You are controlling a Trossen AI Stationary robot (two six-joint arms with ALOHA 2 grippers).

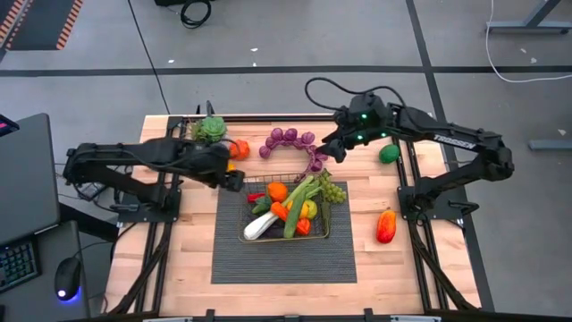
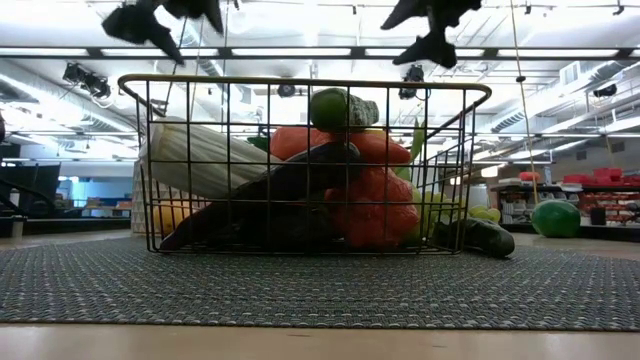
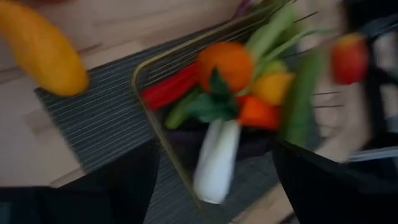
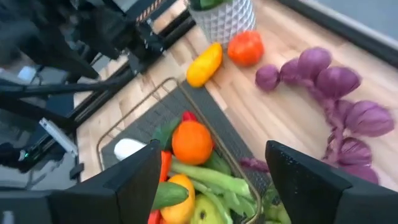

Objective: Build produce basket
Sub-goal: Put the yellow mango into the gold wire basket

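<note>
Both grippers, left (image 1: 239,177) and right (image 1: 327,152), hovered released and empty near the basket (image 1: 327,234) on the mat (image 1: 340,264). Most produce was already inside: leek (image 1: 302,204), orange (image 1: 278,190). Purple onions (image 1: 295,139), a red-orange fruit (image 1: 385,225) and a green one (image 1: 388,154) remained outside.

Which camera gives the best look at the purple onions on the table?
The right wrist view: the purple onions fill its side, each onion distinct, lying on bare wood beside the basket. The high view shows them small. The low and left wrist views don't clearly show them.
</note>
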